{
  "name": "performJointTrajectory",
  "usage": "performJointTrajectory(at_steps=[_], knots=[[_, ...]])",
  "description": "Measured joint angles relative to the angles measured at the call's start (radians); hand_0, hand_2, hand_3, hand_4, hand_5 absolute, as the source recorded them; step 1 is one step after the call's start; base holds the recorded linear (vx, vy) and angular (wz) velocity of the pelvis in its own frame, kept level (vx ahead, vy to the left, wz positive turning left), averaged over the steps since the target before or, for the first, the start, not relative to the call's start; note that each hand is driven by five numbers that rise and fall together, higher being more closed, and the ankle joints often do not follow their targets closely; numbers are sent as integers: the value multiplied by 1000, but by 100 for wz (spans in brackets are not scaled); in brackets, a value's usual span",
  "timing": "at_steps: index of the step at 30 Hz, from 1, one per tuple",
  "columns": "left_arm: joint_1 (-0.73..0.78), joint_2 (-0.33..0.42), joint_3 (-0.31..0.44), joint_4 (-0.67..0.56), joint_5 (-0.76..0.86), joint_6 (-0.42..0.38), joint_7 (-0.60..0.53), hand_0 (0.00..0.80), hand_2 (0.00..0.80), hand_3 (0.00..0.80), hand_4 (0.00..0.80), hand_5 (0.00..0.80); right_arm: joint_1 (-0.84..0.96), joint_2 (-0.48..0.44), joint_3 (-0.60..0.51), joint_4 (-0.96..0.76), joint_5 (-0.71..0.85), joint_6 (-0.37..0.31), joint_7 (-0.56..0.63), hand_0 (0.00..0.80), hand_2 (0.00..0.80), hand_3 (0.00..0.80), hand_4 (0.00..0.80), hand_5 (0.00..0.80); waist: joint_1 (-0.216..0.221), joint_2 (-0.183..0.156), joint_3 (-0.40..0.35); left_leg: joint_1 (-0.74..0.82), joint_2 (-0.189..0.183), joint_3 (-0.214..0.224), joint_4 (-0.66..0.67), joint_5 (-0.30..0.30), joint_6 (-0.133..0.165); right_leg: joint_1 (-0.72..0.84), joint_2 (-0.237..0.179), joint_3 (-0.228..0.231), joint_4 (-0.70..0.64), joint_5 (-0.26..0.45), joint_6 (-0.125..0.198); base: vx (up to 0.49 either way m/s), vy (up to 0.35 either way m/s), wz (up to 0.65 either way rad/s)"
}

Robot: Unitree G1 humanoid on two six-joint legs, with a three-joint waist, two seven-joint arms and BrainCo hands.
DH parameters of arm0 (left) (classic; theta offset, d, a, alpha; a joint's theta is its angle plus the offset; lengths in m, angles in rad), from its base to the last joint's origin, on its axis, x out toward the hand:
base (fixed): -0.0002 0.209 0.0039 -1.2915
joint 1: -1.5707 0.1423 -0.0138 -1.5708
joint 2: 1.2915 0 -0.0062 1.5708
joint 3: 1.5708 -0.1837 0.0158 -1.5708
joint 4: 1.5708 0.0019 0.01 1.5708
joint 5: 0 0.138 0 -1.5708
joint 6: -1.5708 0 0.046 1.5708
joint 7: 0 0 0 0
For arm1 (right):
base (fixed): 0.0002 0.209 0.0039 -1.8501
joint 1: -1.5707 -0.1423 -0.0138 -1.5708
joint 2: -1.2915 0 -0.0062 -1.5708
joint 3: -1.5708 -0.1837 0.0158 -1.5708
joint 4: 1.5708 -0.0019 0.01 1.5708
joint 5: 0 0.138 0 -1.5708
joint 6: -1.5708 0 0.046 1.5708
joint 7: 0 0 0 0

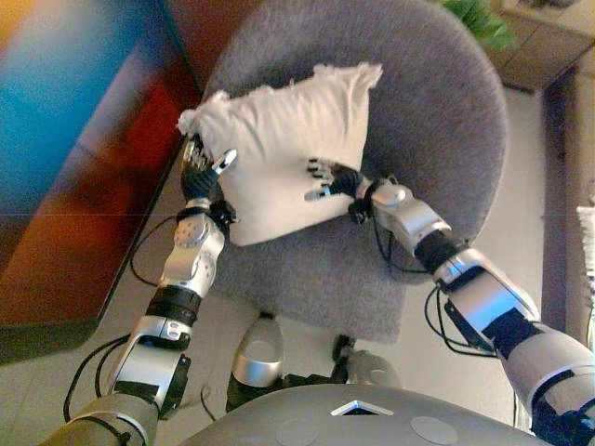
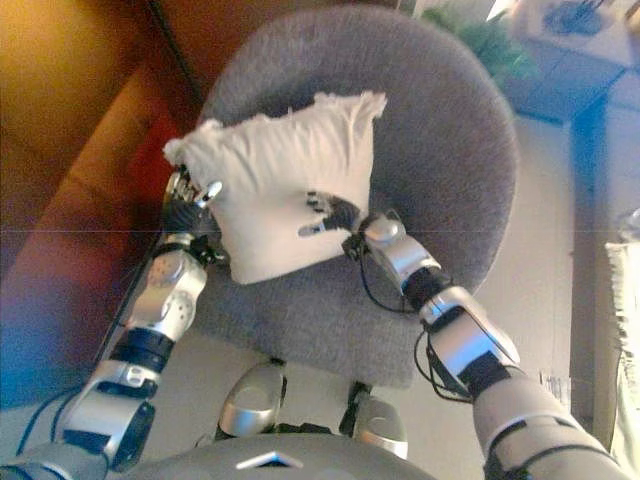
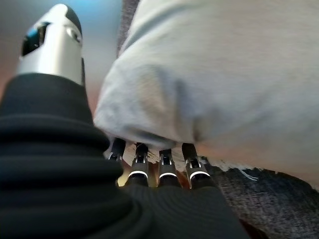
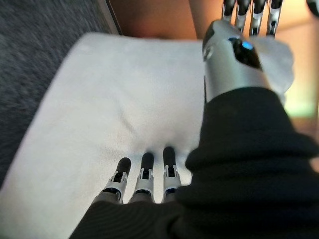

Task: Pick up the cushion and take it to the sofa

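Observation:
A cream cushion (image 1: 279, 139) with a frayed top edge lies on the seat of a round grey chair (image 1: 437, 121). My left hand (image 1: 198, 177) is at the cushion's left edge. Its fingers (image 3: 162, 169) run straight along the underside and the thumb stands clear beside it. My right hand (image 1: 325, 181) rests on the cushion's face near the right edge, with straight fingers (image 4: 144, 169) pointing at the fabric (image 4: 124, 109), only their tips at it. The cushion sits between the two hands. I cannot tell whether it is clear of the seat.
An orange-brown surface (image 2: 60, 200) runs along the left, close to the chair. A green plant (image 1: 479, 19) and wooden furniture (image 1: 548, 46) stand at the back right. Pale floor (image 1: 530, 139) lies to the chair's right.

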Motion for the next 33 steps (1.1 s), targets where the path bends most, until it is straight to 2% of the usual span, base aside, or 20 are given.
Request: performJointTrajectory(at_steps=[3, 8, 20, 26, 29, 33], knots=[[-48, 2, -3, 0, -35, -16, 0, 0, 0, 0, 0, 0, -57, 0, -6, 35, 16, -38, -41, 0, 0, 0, 0, 0, 2, 5, 46, -34, -2, -19, 15, 3, -2, -21, 1, -16, 1, 6, -3, -124, 21, 11], [-85, 14, -31, -8, -78, -45, -1, 0, 0, 0, 0, 0, -126, -8, -41, 93, 21, -53, -94, 0, 0, 0, 0, 0, 20, 23, 83, -66, -5, -38, 22, 4, -4, -52, 1, -19, 8, 8, -4, -70, 48, 1], [-88, 41, -38, -51, -100, -46, -16, 0, 0, 0, 0, 0, -168, -5, -55, 115, 35, -66, -180, 0, 0, 0, 0, 0, 24, 30, 106, -90, -6, -40, 26, 5, -4, -78, -1, -23, 17, 8, -3, -8, 7, 0], [-3, 89, -34, -92, -100, -48, -51, 0, 0, 0, 0, 0, -165, -19, -56, 100, 39, -54, -200, 0, 0, 0, 0, 0, 30, 31, 107, -90, -7, -40, 26, 5, -4, -76, -3, -26, 17, 8, -3, 5, -3, 0], [66, 94, -32, -96, -114, -49, -71, 0, 0, 0, 0, 0, -155, -46, -77, 81, 40, -44, -213, 0, 0, 0, 0, 0, 51, 32, 108, -90, -7, -41, 26, 5, -4, -75, -3, -29, 16, 7, -3, 3, -8, 1], [161, 95, 45, -105, -135, -56, -75, 0, 0, 0, 0, 0, -136, -67, -116, 58, 39, -42, -231, 0, 0, 0, 0, 0, 75, 39, 113, -89, -10, -43, 27, 6, -3, -73, -6, -33, 17, 6, -2, 15, -37, 3]])
